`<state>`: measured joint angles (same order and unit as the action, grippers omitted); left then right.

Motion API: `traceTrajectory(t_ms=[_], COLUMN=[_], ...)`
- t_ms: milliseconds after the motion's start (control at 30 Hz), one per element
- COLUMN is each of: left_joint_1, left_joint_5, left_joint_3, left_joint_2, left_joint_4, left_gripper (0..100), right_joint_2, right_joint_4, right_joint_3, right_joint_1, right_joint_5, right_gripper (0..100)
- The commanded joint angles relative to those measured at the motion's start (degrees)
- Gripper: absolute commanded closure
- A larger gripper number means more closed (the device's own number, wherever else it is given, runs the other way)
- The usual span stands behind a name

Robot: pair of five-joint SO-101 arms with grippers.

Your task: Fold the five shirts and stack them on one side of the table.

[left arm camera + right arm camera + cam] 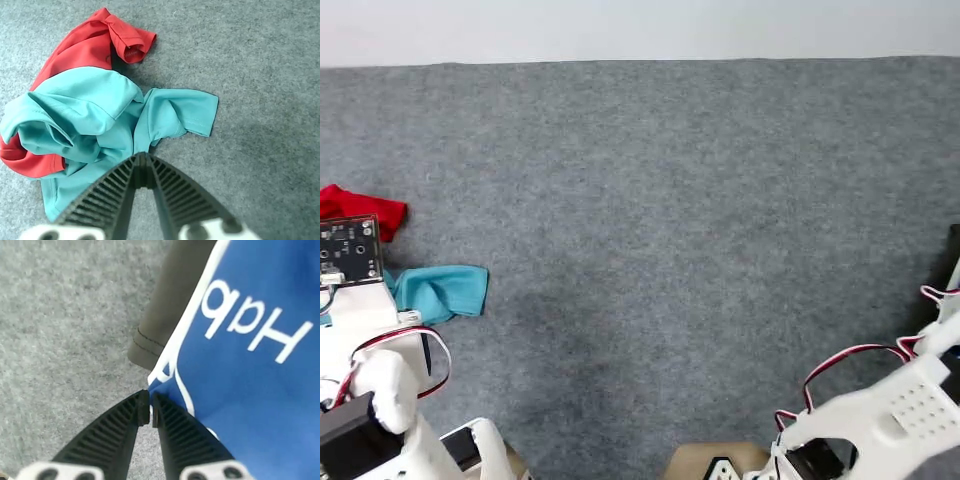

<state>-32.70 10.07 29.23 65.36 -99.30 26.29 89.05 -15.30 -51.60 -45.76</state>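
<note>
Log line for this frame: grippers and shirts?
left gripper shut, over crumpled teal shirt atop red shirt | right gripper shut, at corner of blue shirt overlying dark shirt | teal and red shirts unfolded

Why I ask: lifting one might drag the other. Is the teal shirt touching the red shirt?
Touching. The left wrist view shows the teal shirt draped over the red shirt, with red cloth emerging from under it on two sides.

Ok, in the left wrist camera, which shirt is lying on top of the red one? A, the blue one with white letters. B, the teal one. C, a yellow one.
B: the teal shirt lies crumpled over the red shirt, which sticks out from under it on two sides.
</note>
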Motion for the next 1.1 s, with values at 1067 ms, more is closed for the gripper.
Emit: traceTrajectory(t_ms=[1067], left_joint_1=[0.2], left_joint_5=[0.6], left_joint_3=[0.0], left_joint_2=[-0.2], left_joint_4=[1.4], left_gripper=[100], right_joint_2=[-2.5], right_joint_4=[6.0], right_joint_3=[-9.9], right_joint_1=[1.9], right_joint_5=[-0.6], right_gripper=[98.9])
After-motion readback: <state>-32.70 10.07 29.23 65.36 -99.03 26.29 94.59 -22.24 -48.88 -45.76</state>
